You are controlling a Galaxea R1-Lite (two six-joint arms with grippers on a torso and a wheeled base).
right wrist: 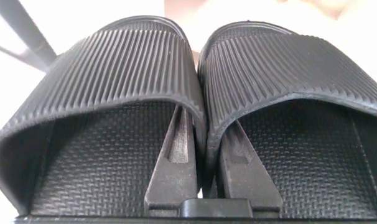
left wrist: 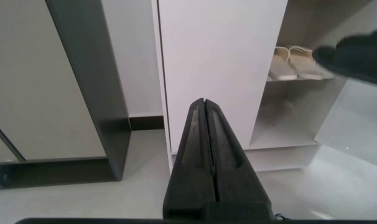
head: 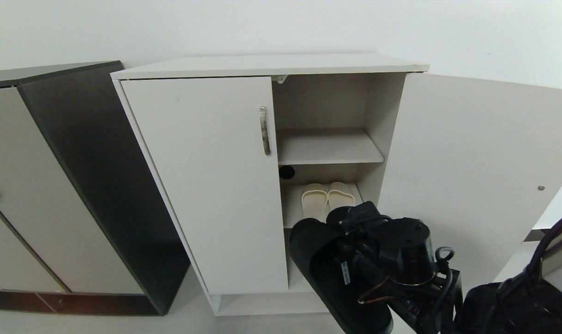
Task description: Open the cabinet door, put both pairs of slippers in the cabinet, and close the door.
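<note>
A white cabinet (head: 202,185) stands with its right door (head: 471,185) swung wide open and its left door closed. A cream pair of slippers (head: 327,199) lies side by side on the middle shelf, also seen as the cream slippers (left wrist: 298,62) in the left wrist view. My right gripper (head: 350,260) hangs in front of the open lower half, shut on a black pair of slippers (head: 327,273). Its fingers (right wrist: 176,162) pinch the touching inner walls of the black slippers (right wrist: 114,93). My left gripper (left wrist: 204,109) is shut on nothing, out in front of the closed left door.
A dark grey cabinet (head: 77,176) stands a short way from the white one's left side. The upper shelf (head: 327,146) is bare. A metal handle (head: 264,131) runs down the closed door's edge. Bare floor (left wrist: 139,186) lies before both cabinets.
</note>
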